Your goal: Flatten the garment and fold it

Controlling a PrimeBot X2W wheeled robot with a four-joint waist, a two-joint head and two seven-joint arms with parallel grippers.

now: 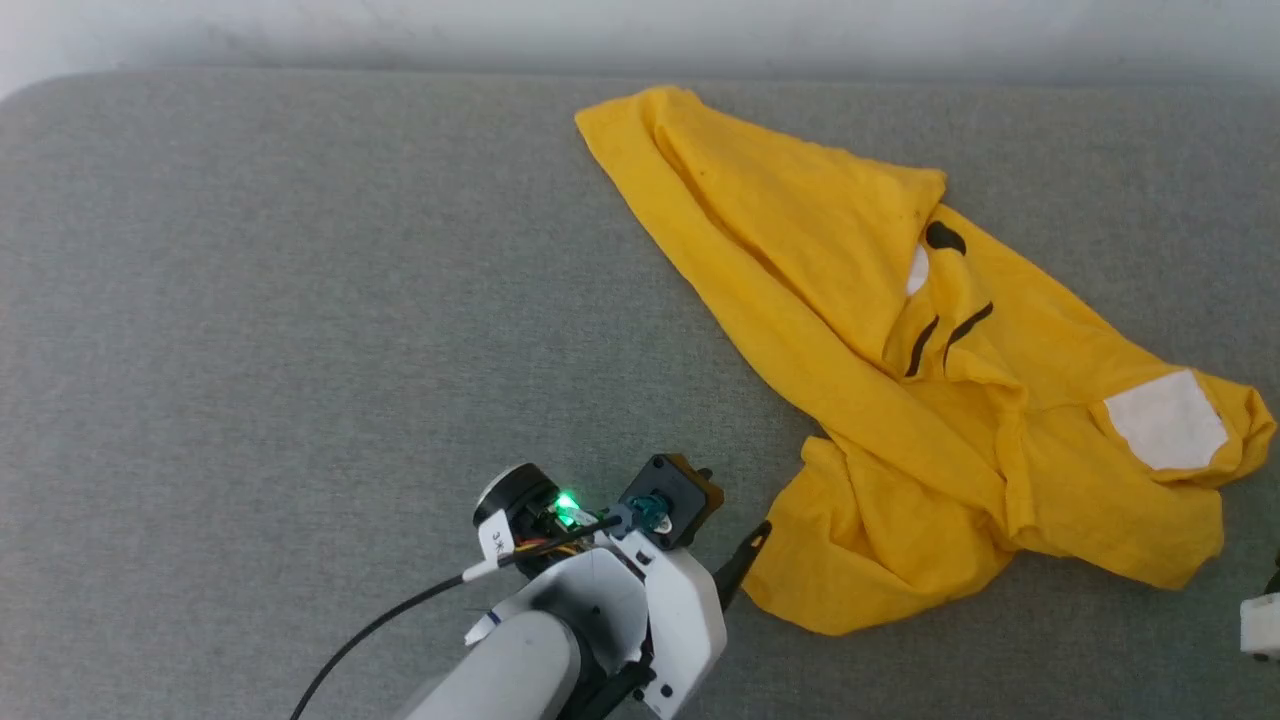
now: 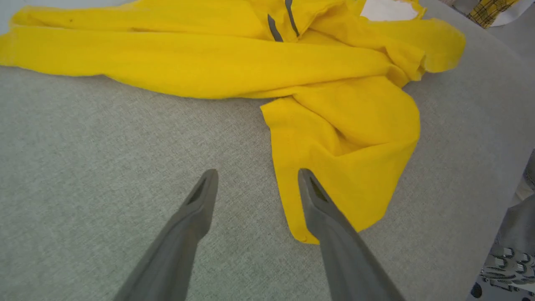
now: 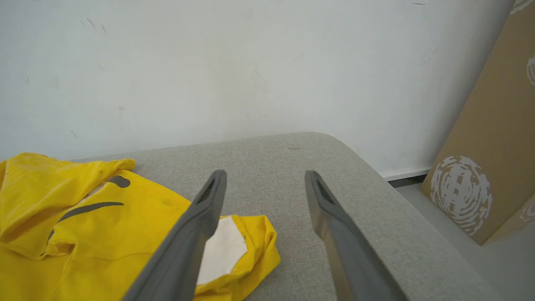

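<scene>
The garment [image 1: 930,400] is a bright yellow T-shirt lying crumpled on the right half of a grey padded surface [image 1: 300,300], with black print lines and a white patch [image 1: 1165,420] showing. My left gripper [image 2: 257,177] is open just above the surface at the shirt's near left corner. Its right finger [image 2: 330,221] overlaps the edge of a yellow flap [image 2: 347,159], and nothing is between the fingers. One dark left finger [image 1: 745,565] shows beside that same flap. My right gripper [image 3: 265,177] is open and held level off to the near right of the shirt's right end, near the white patch [image 3: 223,251].
A pale wall [image 3: 250,62] runs behind the surface. A brown cardboard box [image 3: 493,146] stands on the floor past the surface's rounded right end. A white part of my right arm [image 1: 1260,625] shows at the right edge. The surface's left half is bare grey fabric.
</scene>
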